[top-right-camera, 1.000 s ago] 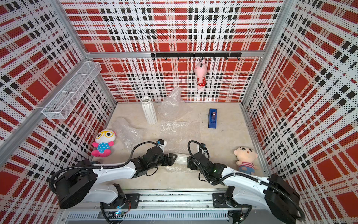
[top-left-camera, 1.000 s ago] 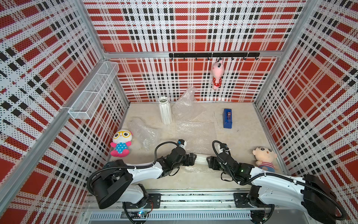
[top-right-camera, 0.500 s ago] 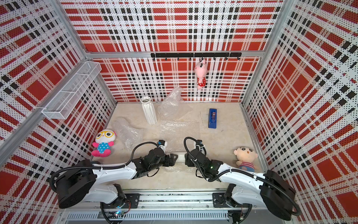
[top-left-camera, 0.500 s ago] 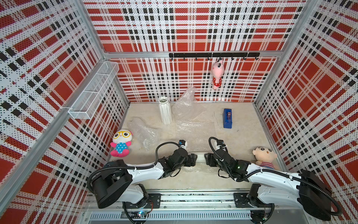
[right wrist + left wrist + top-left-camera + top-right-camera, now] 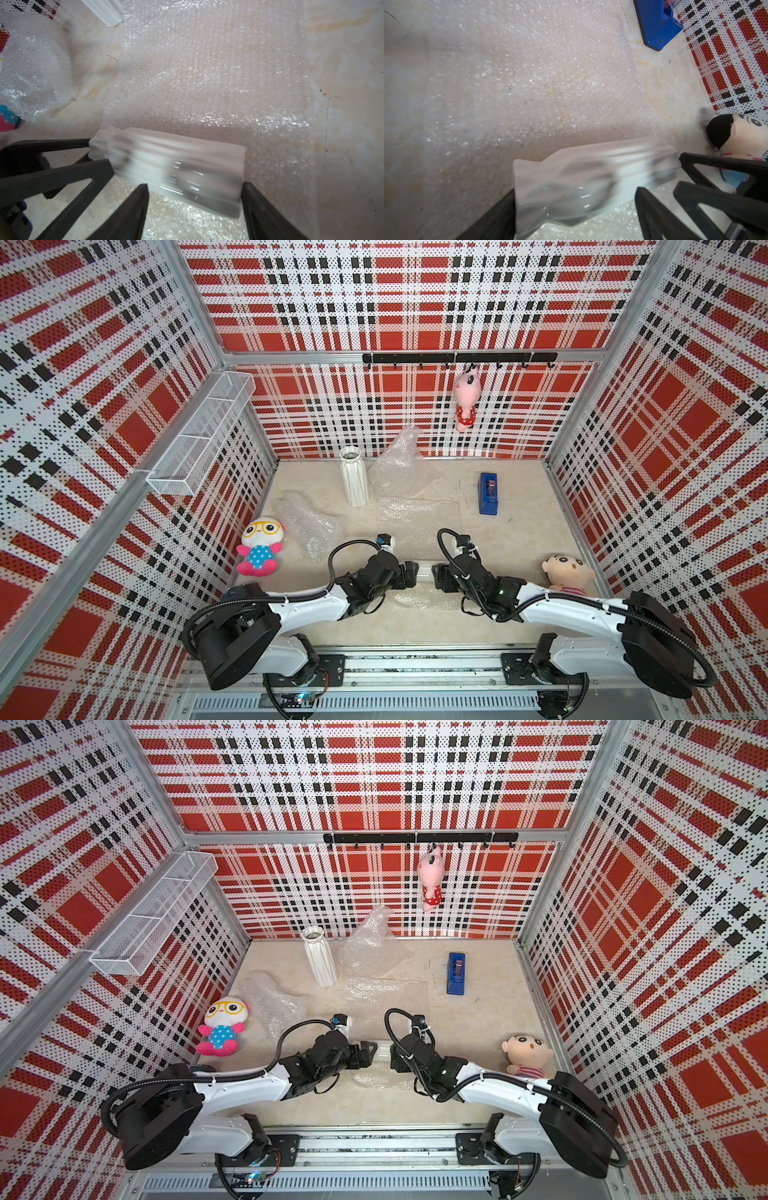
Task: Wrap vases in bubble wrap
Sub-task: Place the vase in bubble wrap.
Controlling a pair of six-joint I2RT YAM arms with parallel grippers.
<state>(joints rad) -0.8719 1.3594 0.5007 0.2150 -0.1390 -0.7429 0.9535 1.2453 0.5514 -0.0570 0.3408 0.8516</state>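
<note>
Bridging left tool [image 5: 410, 572], right tool [image 5: 437, 576]: vase [image 5: 176, 158].

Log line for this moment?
short vase: lying on bubble wrap; left gripper: open, neck end; right gripper: open, base end; tall vase: unwrapped

We count two white ribbed ceramic vases [image 5: 354, 477] [image 5: 176, 153], three clear bubble wrap sheets [image 5: 419, 518] [image 5: 399, 464] [image 5: 305, 518], three plush toys [image 5: 259, 547] [image 5: 466, 400] [image 5: 567, 572], one blue plastic tape dispenser [image 5: 488, 493], one white wire basket [image 5: 199, 435] and one black hook rail [image 5: 457, 358].
</note>
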